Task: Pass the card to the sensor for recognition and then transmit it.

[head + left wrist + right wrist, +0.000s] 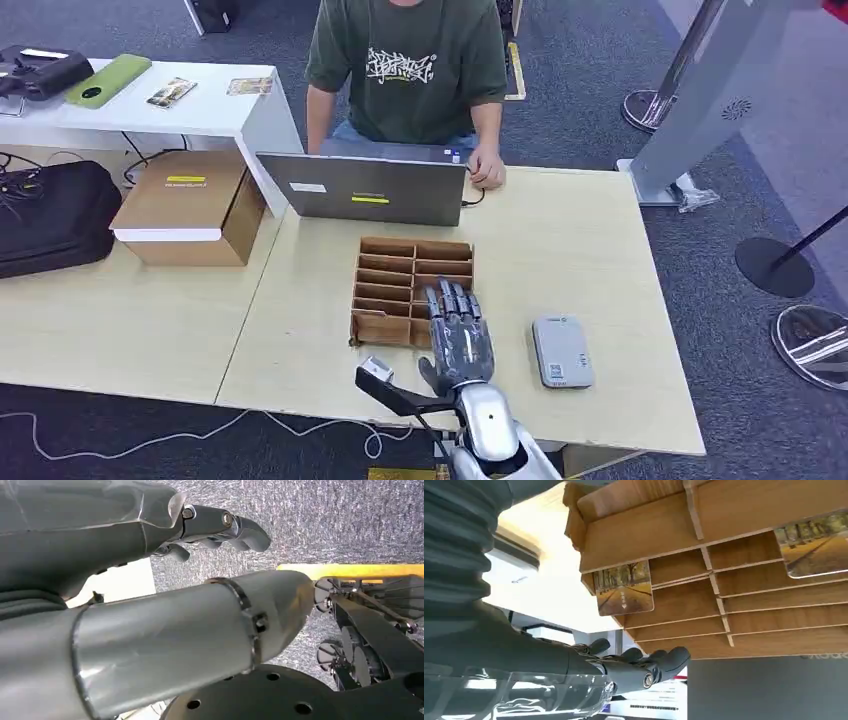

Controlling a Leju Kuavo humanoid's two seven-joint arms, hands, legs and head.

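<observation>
A brown slotted card rack (385,247) stands mid-table in front of a laptop. My right hand (458,335) hovers over the rack's near right corner with its fingers stretched flat and nothing in them. In the right wrist view two cards with an autumn tree-lined road stand in the rack's slots, one card (624,587) close to the fingers (644,667) and a second card (816,547) further along. The grey card sensor (561,351) lies flat on the table just right of my hand. My left hand (220,527) hangs over the grey carpet, holding nothing.
A person in a green shirt (410,70) sits behind the grey laptop (365,188), one hand at its right corner. A cardboard box (190,205) and a black bag (55,215) sit on the left table. A grey kiosk stand (700,100) rises at the right.
</observation>
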